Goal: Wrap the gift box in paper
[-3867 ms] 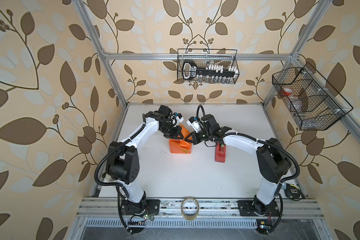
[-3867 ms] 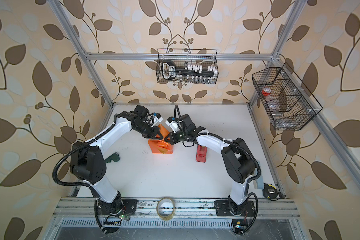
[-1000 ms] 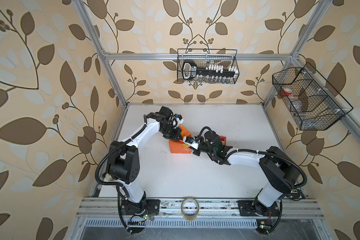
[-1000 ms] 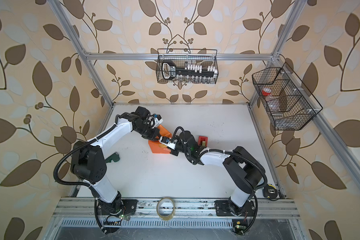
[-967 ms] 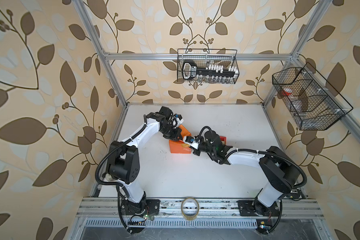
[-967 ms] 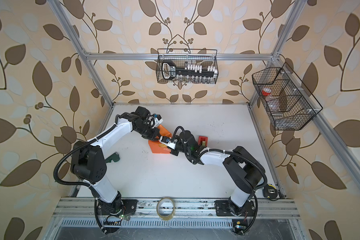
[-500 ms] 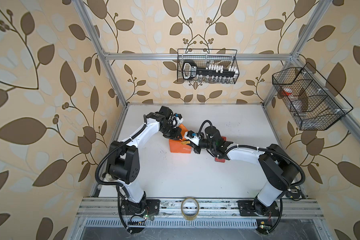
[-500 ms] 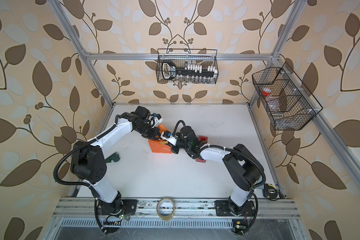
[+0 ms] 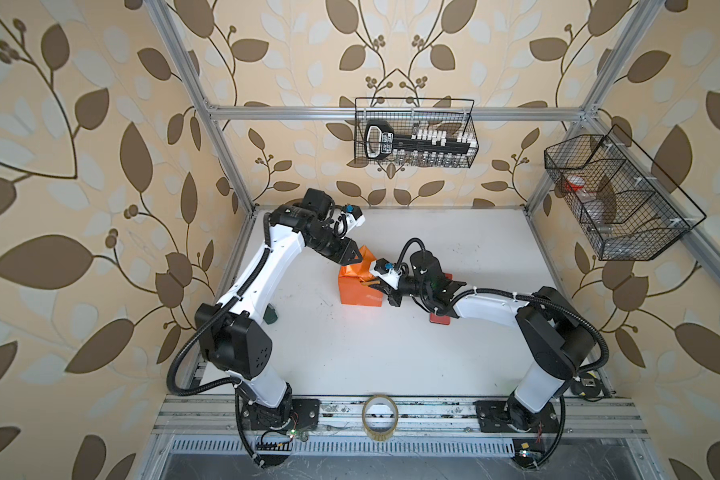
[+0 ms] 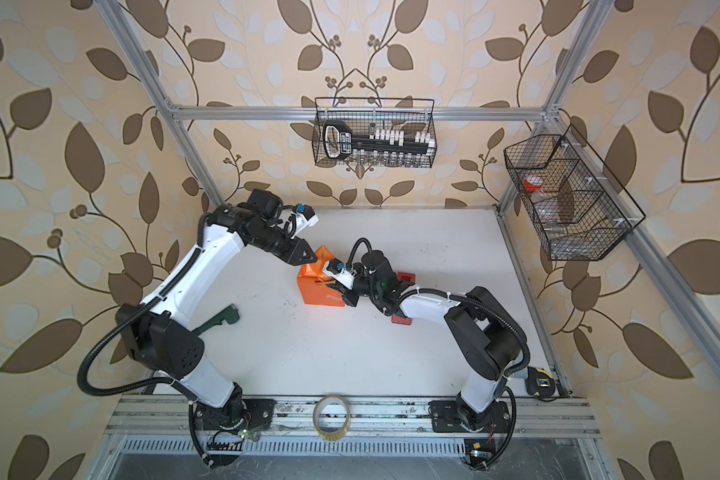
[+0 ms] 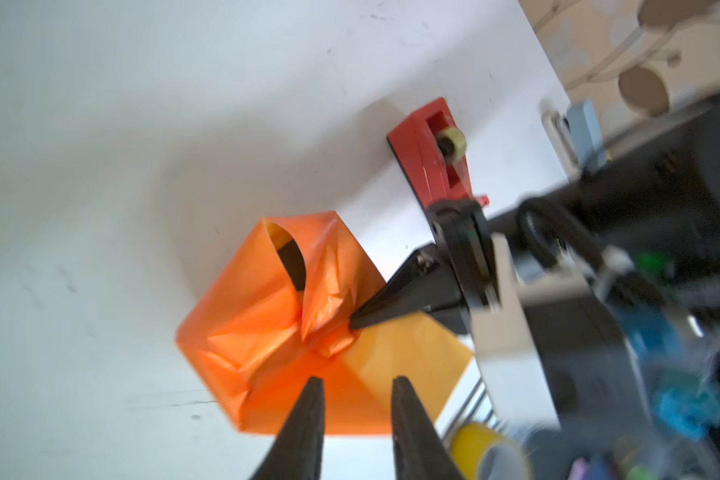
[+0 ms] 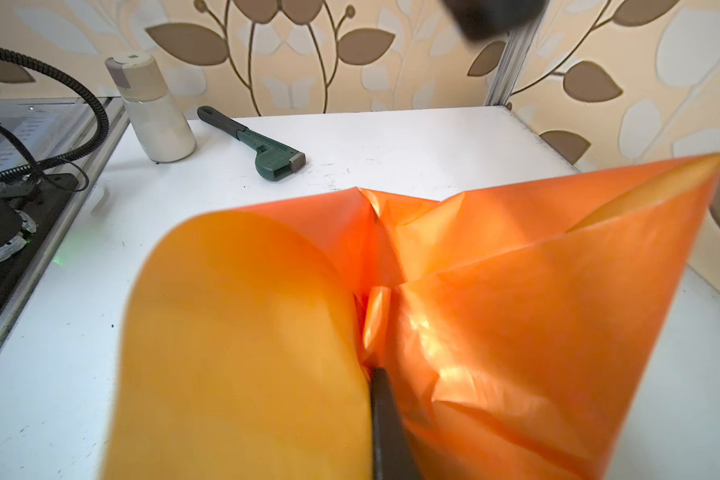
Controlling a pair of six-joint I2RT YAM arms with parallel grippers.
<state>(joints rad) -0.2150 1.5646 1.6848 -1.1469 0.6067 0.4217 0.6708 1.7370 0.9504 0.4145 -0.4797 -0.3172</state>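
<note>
Only the left-wrist view shows left gripper (image 11: 356,379) parted over paper (image 11: 267,332).

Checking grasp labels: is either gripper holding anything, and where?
Left gripper open, empty. Right gripper shut at the paper's gathered folds; pinching or pressing, cannot tell.

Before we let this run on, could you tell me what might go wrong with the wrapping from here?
1. The left gripper hangs open over the paper, gripping nothing, so the loose yellow flap may spring back.
2. The right gripper, shut, pokes its pointed tip into the crumpled folds; the thin sheet could tear.
3. The right arm lies over the red tape dispenser and might knock it.
</note>
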